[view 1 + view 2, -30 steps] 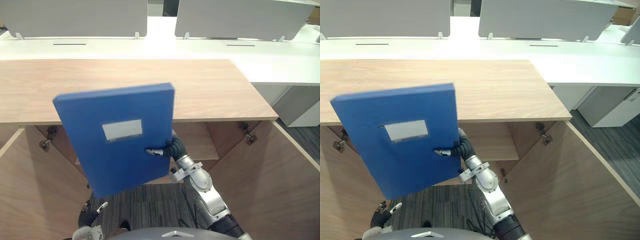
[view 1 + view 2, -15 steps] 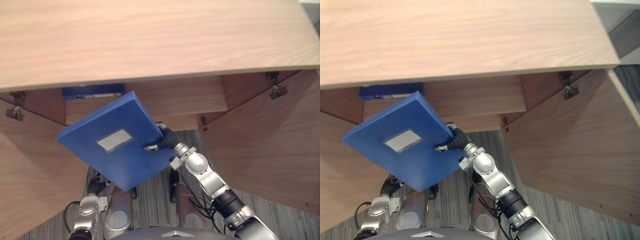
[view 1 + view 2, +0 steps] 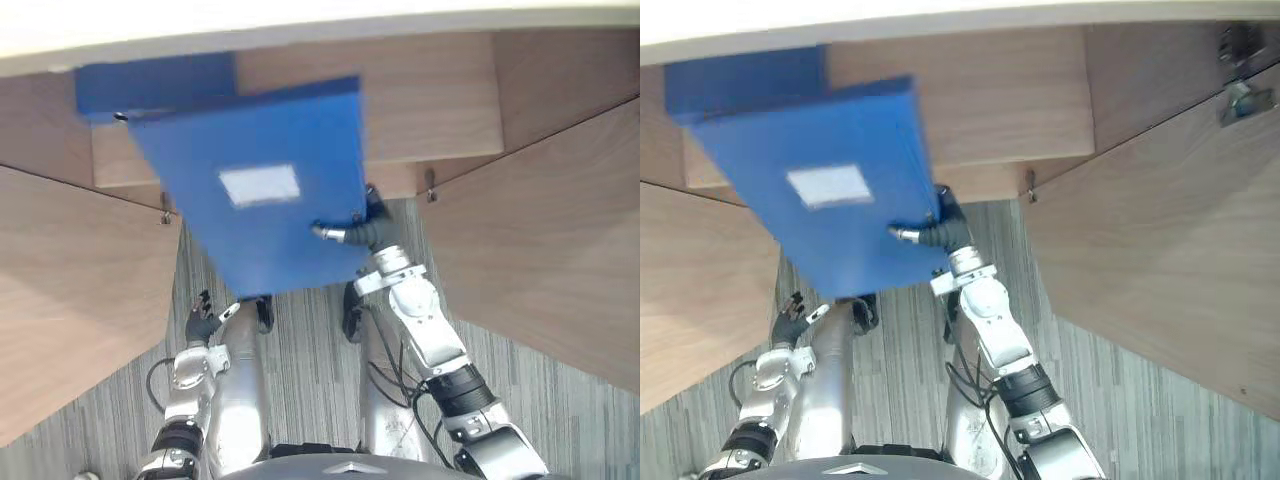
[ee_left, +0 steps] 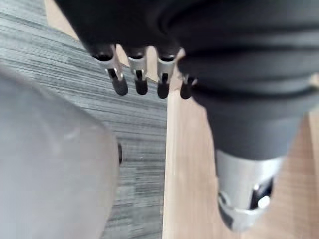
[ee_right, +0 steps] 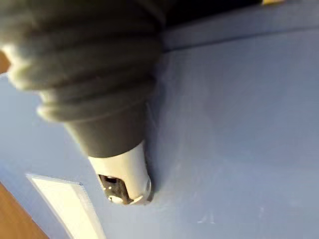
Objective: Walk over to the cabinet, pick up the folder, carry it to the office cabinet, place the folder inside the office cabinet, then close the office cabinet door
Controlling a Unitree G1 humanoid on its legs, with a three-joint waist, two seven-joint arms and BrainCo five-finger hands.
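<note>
Folder (image 3: 255, 185): upper centre of the eye view, tilted, in front of the open cabinet (image 3: 420, 90).
Right hand (image 3: 352, 232): pinched the folder's lower right edge.
Left hand (image 3: 203, 318): lower left.
Left wrist view: fingers (image 4: 119, 82) hung loose and spread over carpet (image 4: 75, 109).
Right wrist view: thumb (image 5: 124, 177) pressed on the folder's face.

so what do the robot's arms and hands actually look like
Both arms are jointed silver-grey segments. The right hand and left hand each wear a dark ribbed cover over the back and wrist, with silver fingers ending in dark tips and a separate silver thumb.
</note>
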